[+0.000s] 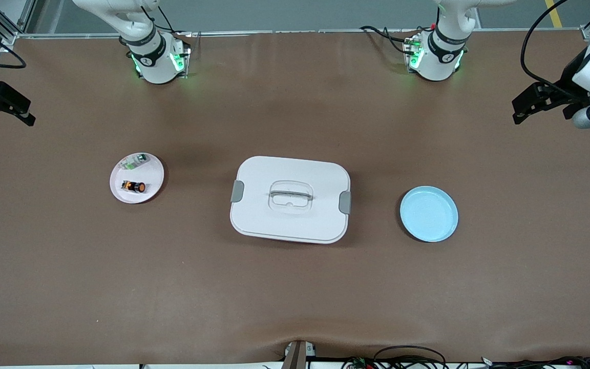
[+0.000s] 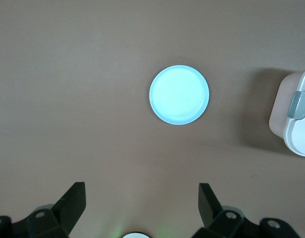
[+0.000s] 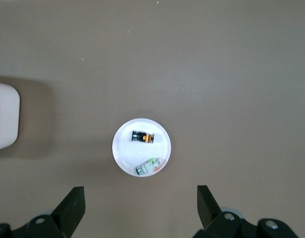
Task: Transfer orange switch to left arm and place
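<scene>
**A:** On the round pink plate (image 1: 121, 193), left of frame centre, lies the tiny black orange-capped switch (image 1: 133, 186). Where do you start?

**B:** Your right gripper (image 3: 137, 208) and left gripper (image 2: 141, 208) both hang released; lower the right one squarely, skirting the big white latched box (image 1: 290, 199).

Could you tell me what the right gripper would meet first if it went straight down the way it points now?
Probably bare table; the open right gripper faces down, with the pink plate slightly off its line.

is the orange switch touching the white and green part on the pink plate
Apart. The front view shows bare pink plate between the orange switch and the white-and-green part; the right wrist view shows the same gap.
</scene>
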